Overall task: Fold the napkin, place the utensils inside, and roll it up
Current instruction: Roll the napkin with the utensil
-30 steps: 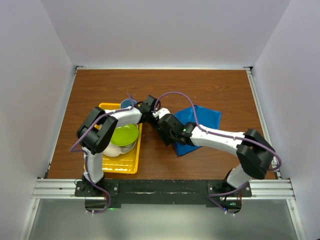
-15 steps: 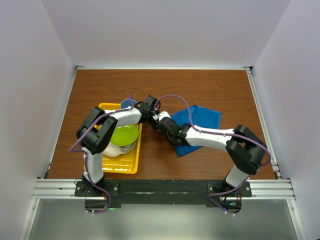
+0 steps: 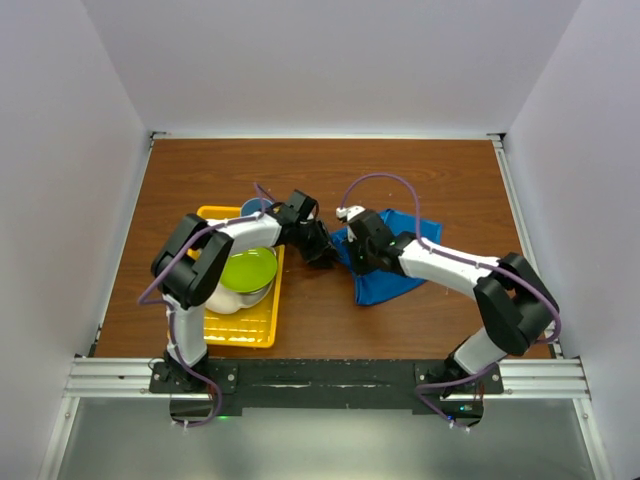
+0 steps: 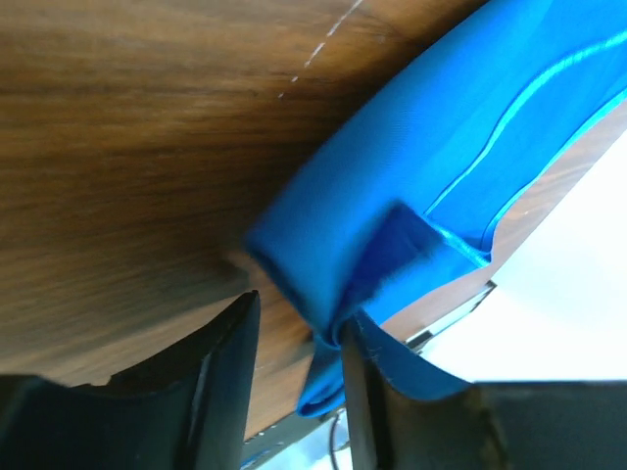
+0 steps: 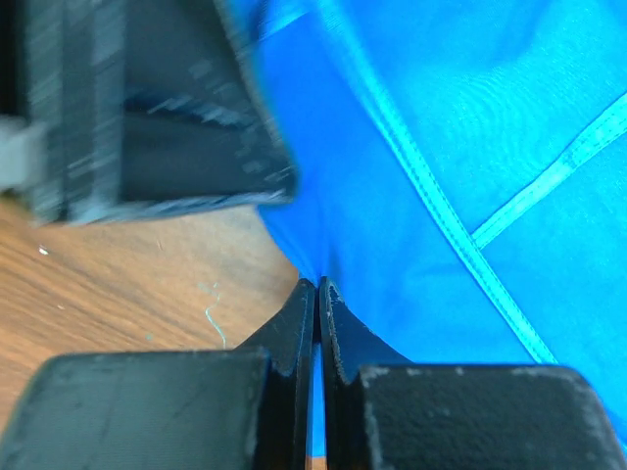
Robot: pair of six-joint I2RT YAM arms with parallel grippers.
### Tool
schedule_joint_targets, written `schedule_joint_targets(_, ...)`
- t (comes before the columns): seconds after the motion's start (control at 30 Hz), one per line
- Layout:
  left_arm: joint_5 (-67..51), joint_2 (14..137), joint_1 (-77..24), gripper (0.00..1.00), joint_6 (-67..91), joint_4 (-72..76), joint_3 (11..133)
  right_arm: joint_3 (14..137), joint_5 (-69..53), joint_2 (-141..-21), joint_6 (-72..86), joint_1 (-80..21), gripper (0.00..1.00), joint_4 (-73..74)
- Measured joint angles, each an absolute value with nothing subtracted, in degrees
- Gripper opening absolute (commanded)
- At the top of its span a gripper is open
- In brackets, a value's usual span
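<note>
The bright blue napkin (image 3: 382,284) lies bunched on the wooden table right of centre. My right gripper (image 3: 346,244) is at its left edge, and in the right wrist view it (image 5: 315,292) is shut on a pinch of the napkin (image 5: 470,147). My left gripper (image 3: 322,250) is close beside it on the left, and in the left wrist view it (image 4: 294,338) is open. A rolled fold of the napkin (image 4: 441,166) rests against its right finger (image 4: 367,392). The utensils are out of view.
A yellow tray (image 3: 240,332) sits at the left with a green bowl (image 3: 248,270) in it, and a small blue cup (image 3: 255,207) stands at its far end. White walls enclose the table. My left gripper's body (image 5: 147,108) crowds the right wrist view.
My left gripper has opened and let go of the napkin's edge. My right gripper has shut on that edge and shifted right, pulling the cloth slightly with it.
</note>
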State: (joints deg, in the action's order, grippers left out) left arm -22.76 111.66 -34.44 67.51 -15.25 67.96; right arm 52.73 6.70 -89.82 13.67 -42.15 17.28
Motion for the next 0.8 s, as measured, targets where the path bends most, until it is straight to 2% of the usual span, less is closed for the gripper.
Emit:
schedule_joint_targets(0.2,-22.7,108.6,-33.8,0.51,62.3,-14.8,68.1,51.2,-7.8,-89.5,13.6,-33.5,0.00,14.6)
schedule_joint_targets(0.23,-22.6,108.0,-33.8,0.58,61.5,-14.9,68.4,51.0,-10.2,-89.6,13.6,-32.4,0.00,14.4)
schedule_joint_targets(0.27,-22.6,107.7,-33.8,0.61,60.6,-15.0,68.9,51.0,-12.5,-89.8,13.6,-31.4,0.00,14.2)
schedule_joint_targets(0.4,-22.5,107.2,-33.8,0.61,57.5,-14.8,70.9,51.0,-20.2,-91.5,13.6,-27.6,0.00,12.6)
schedule_joint_targets(0.8,-22.1,107.1,-33.9,0.35,51.2,-16.3,71.7,51.0,-38.5,-100.8,14.3,-16.3,0.00,10.1)
